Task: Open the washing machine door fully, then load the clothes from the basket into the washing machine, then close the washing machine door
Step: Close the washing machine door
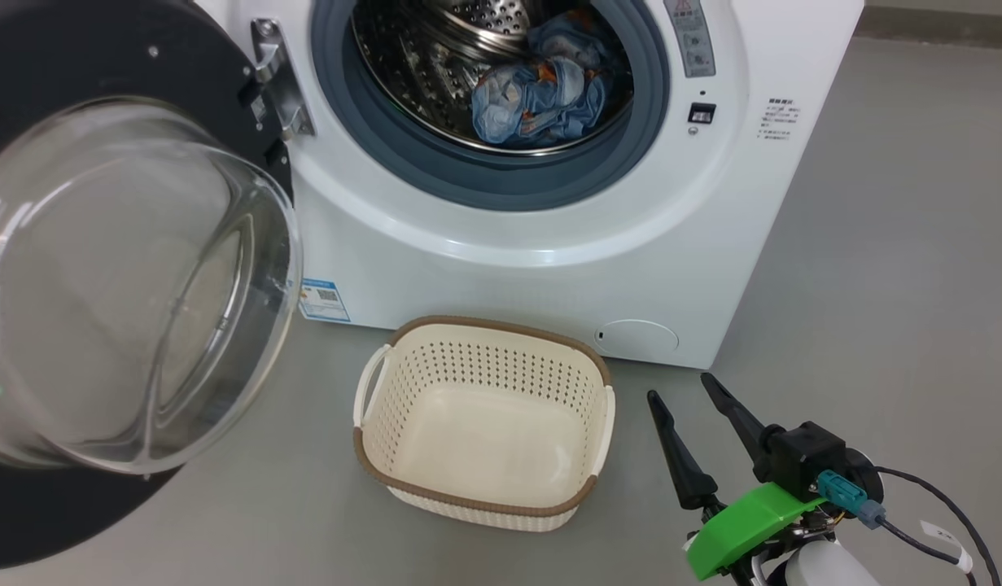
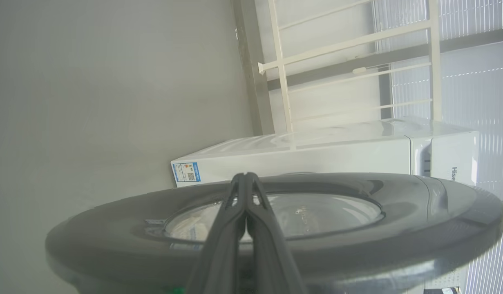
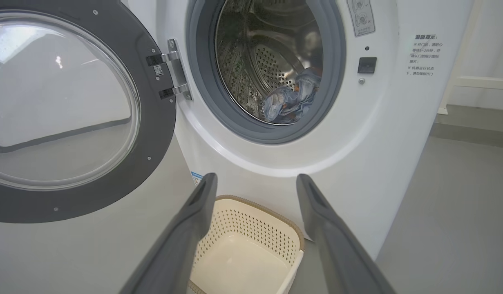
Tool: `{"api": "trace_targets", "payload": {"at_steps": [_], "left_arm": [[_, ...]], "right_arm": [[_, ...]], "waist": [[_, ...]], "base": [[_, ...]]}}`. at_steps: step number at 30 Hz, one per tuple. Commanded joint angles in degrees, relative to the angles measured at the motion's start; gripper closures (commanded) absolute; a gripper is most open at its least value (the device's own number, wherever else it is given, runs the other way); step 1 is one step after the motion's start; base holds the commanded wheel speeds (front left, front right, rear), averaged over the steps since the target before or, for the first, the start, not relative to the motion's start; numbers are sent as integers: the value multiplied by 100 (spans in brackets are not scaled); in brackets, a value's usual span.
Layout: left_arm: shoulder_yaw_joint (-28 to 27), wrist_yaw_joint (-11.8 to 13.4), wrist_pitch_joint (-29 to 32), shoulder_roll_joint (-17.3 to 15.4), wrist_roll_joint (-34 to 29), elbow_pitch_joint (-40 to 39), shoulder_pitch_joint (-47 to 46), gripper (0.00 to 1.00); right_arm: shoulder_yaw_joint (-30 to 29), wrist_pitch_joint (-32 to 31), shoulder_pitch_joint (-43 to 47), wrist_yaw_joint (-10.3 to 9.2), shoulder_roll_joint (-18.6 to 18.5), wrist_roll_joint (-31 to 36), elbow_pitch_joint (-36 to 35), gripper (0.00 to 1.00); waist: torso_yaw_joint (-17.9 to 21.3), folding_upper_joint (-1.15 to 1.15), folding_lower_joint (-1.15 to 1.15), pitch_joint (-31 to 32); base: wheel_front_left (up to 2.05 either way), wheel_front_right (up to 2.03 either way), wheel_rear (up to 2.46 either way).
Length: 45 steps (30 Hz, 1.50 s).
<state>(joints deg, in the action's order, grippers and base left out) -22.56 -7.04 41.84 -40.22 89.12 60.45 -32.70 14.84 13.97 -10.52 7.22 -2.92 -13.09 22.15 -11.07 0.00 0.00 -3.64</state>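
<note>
Clothes (image 1: 541, 102), a light blue soft fabric bundle with orange-and-cream print, lie inside the perforated steel drum (image 1: 423, 77) of the big white front-loading washing machine (image 1: 549, 268), low at the front, just behind the grey rubber gasket (image 1: 484, 183). Small cream-white perforated plastic basket (image 1: 501, 325) with a brown rim band stands on the grey floor (image 1: 875, 285) just before the washer with nothing in it, so loading looks done. Large round glossy black washing machine door (image 1: 118, 277) with its bulging clear glass window hangs swung wide on the metal hinge (image 1: 277, 81) at the machine's left; closing it is likely the step left. Left gripper (image 2: 245, 176), two long dark fingers pressed together, points across the door's outer face in the left wrist view, probably set there to push the door shut; whether it touches cannot be told. Right gripper (image 1: 680, 387) has its fingers spread apart and holds nothing. It sits low, right of the basket, apparently kept out of the door's swing path.
</note>
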Motion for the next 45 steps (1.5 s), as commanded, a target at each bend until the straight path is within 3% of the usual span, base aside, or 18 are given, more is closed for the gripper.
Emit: {"api": "trace_targets", "payload": {"at_steps": [1, 18, 30, 40, 45], "left_arm": [[-32, -45, 318, -198, 73, -330, 145, 100], [-61, -45, 1673, 287, 496, -1837, 1158, 100], [-7, -43, 2118, 1064, 714, -3535, 2212, 100], [138, 457, 2083, 1838, 842, -5327, 3070, 100], [278, 580, 1961, 2168, 820, -5858, 3199, 100]], "right_arm": [[138, 69, -149, 26, 4, -84, -89, 0], [176, 101, 48, 26, 4, -435, -127, 0], [50, 102, 208, 26, 4, -510, -274, 0], [-66, 103, 270, 26, 4, -476, -365, 0], [-82, 103, 267, 26, 4, -516, -449, 0]], "waist": [[-45, 0, 0, 90], [-31, 0, 0, 395], [178, 0, 0, 529], [462, 0, 0, 550], [676, 0, 0, 481]], "base": [[0, 0, 0], [0, 0, 0], [0, 0, 0], [0, 0, 0], [0, 0, 0]]}}
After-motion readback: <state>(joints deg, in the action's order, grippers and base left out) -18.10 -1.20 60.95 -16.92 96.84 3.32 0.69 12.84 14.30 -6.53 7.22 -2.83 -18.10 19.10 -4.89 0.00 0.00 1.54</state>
